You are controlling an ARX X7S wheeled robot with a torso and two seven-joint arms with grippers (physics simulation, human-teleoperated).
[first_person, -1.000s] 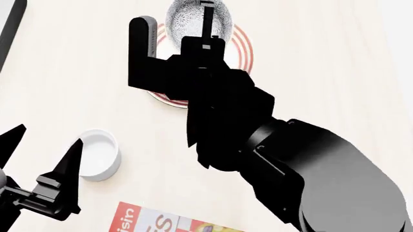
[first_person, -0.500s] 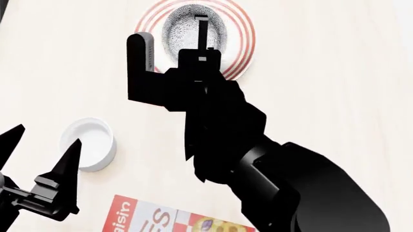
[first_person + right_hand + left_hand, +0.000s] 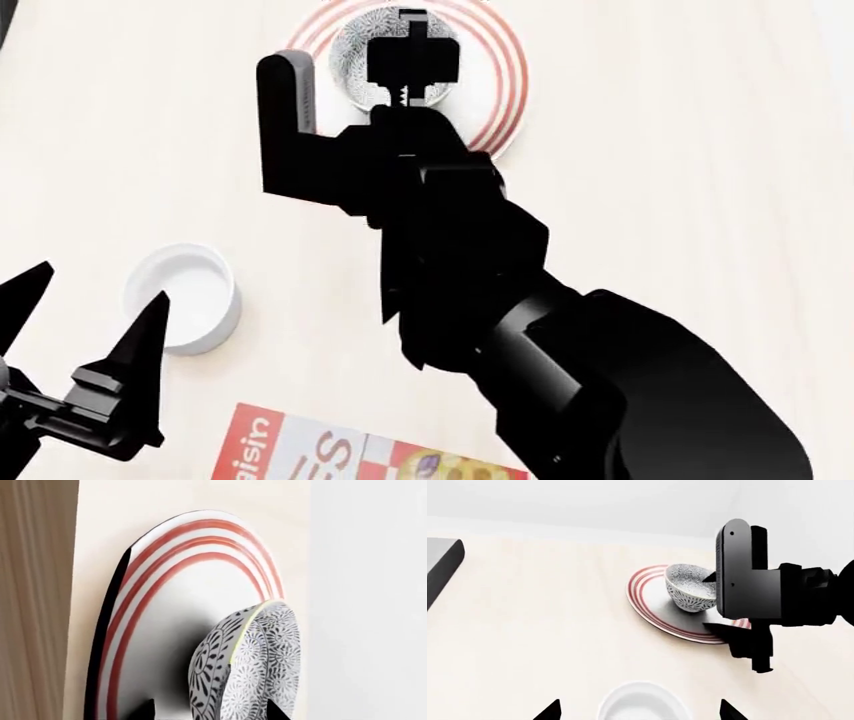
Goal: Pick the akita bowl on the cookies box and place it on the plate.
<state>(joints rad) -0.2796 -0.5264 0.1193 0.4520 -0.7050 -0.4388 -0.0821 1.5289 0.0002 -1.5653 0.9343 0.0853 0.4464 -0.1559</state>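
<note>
The akita bowl, white with dense grey-black speckle, sits upright inside the red-ringed plate at the far side of the table. My right gripper is over the bowl. In the right wrist view that gripper is open, its tips straddling the bowl wall with a gap on each side, and the plate lies behind. The left wrist view shows bowl and plate too. The cookies box lies at the near edge with nothing on it. My left gripper is open and holds nothing.
A small plain white bowl stands just past my left gripper, and it appears below the open left fingertips as the white bowl. A dark slab lies at the table's left edge.
The camera view shifted, and the plate's far edge is now cut off at the top. The right gripper's finger that dipped into the bowl now shows as a wider shape above it. The left arm has not moved.
</note>
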